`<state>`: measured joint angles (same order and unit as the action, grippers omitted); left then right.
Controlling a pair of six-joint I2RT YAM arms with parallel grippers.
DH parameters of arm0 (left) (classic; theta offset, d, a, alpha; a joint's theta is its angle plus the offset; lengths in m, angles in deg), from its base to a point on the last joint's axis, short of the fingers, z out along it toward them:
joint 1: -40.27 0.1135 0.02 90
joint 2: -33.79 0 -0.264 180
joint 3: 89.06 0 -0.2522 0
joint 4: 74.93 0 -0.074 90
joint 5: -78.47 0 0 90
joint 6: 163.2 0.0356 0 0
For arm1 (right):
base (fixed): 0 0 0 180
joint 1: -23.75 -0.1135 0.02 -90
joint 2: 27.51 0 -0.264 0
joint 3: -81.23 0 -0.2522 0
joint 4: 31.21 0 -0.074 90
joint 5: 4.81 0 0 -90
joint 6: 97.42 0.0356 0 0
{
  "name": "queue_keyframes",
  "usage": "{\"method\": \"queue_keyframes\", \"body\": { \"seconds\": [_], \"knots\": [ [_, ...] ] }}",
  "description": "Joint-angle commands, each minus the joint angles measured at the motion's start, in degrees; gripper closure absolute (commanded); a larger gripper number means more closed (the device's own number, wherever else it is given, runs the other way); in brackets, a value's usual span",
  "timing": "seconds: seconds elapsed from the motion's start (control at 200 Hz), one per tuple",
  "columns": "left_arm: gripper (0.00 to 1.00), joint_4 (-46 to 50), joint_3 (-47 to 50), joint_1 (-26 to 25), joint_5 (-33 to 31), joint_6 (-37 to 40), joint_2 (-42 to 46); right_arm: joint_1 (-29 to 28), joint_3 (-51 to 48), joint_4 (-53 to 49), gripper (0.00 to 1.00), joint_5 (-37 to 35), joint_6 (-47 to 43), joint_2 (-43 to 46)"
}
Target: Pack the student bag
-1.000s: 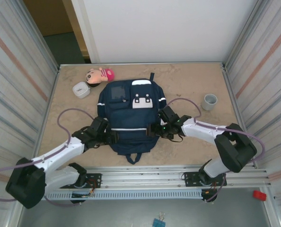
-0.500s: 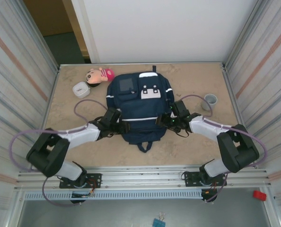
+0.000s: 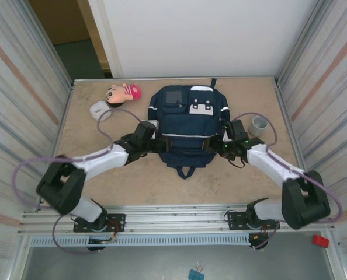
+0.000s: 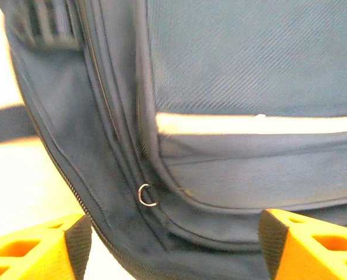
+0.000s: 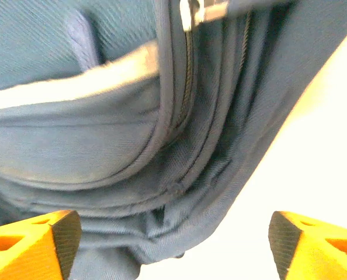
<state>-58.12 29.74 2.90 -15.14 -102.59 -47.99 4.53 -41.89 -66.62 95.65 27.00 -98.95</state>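
The student bag (image 3: 188, 125) lies flat, front up, on the table (image 3: 132, 181), a little toward 12 o'clock of its middle, with its white patches at the 12 o'clock end and a strap loop (image 3: 185, 172) hanging out at 6 o'clock. The left gripper (image 3: 157, 143) sits against the bag's edge at about 8 o'clock, the right gripper (image 3: 219, 147) against the opposite edge at about 4 o'clock, so the bag lies between the two. In the left wrist view the orange fingers stand wide apart, the bag's side seam, a small zip ring (image 4: 147, 195) and the white stripe (image 4: 255, 123) just ahead of them, nothing pinched. In the right wrist view the jaws are also wide, with the bag's lower corner between them and bare table at 3 o'clock. A doll (image 3: 124, 92) and a white container (image 3: 99, 109) lie at the bag's 10 o'clock, and a grey cup (image 3: 259, 125) at 3 o'clock.
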Motion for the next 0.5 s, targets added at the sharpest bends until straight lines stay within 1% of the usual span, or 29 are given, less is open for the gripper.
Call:
{"method": "queue_keyframes", "body": {
  "seconds": [0.0, 0.015, 0.03, 0.05, 0.12, 0.17, 0.21, 0.266, 0.341, 0.376, 0.401, 0.431, 0.496],
  "knots": [
    [0.1, 5.65, 0.61, 0.1, -13.86, 7.3, 12.79, 3.14, 3.79, -6.94, 0.07, -6.43, -6.98, 9.46],
    [0.07, 5.88, 1.08, 0.1, -15.56, 8.23, 14.2, 3.67, 3.89, -7.07, 0.06, -7.36, -7.75, 10.8],
    [0.04, 5.99, 1.57, 0.1, -17.16, 9.23, 15.61, 4.13, 3.79, -7.09, 0.0, -8.26, -8.42, 11.88],
    [0.02, 5.81, 2.42, 0.19, -19.18, 10.86, 17.37, 4.88, 3.54, -6.9, 0.01, -9.67, -9.36, 13.66],
    [0.01, 3.13, 6.63, 0.62, -25.52, 17.0, 22.89, 7.51, 1.34, -4.48, 0.01, -13.69, -12.65, 18.99],
    [0.01, -0.06, 10.39, 1.17, -29.68, 21.42, 25.86, 9.63, -1.78, 0.1, 0.01, -15.87, -15.16, 22.19],
    [0.01, -2.95, 13.55, 1.85, -31.77, 24.38, 27.57, 11.73, -4.93, 4.27, 0.01, -16.35, -16.96, 24.14],
    [0.01, -7.79, 18.1, 2.77, -33.3, 27.85, 29.04, 14.84, -9.3, 10.64, 0.01, -15.49, -18.46, 25.82],
    [0.01, -13.42, 23.19, 4.08, -33.96, 31.12, 29.73, 19.59, -15.31, 19.66, 0.01, -11.24, -19.57, 25.9],
    [0.01, -17.56, 25.28, 4.87, -34.59, 32.44, 29.28, 21.41, -18.0, 23.79, 0.01, -9.5, -20.11, 25.03],
    [0.01, -16.44, 25.14, 5.27, -35.41, 31.89, 29.29, 22.33, -19.79, 27.71, 0.01, -8.76, -20.56, 24.11],
    [0.01, -15.55, 24.8, 5.91, -33.98, 32.44, 29.39, 23.21, -21.71, 31.97, 0.01, -7.98, -21.3, 22.66],
    [0.01, -21.23, 26.35, 7.76, -31.53, 36.33, 28.11, 23.88, -25.43, 40.39, 0.01, -7.76, -23.9, 18.21]
  ]
}}
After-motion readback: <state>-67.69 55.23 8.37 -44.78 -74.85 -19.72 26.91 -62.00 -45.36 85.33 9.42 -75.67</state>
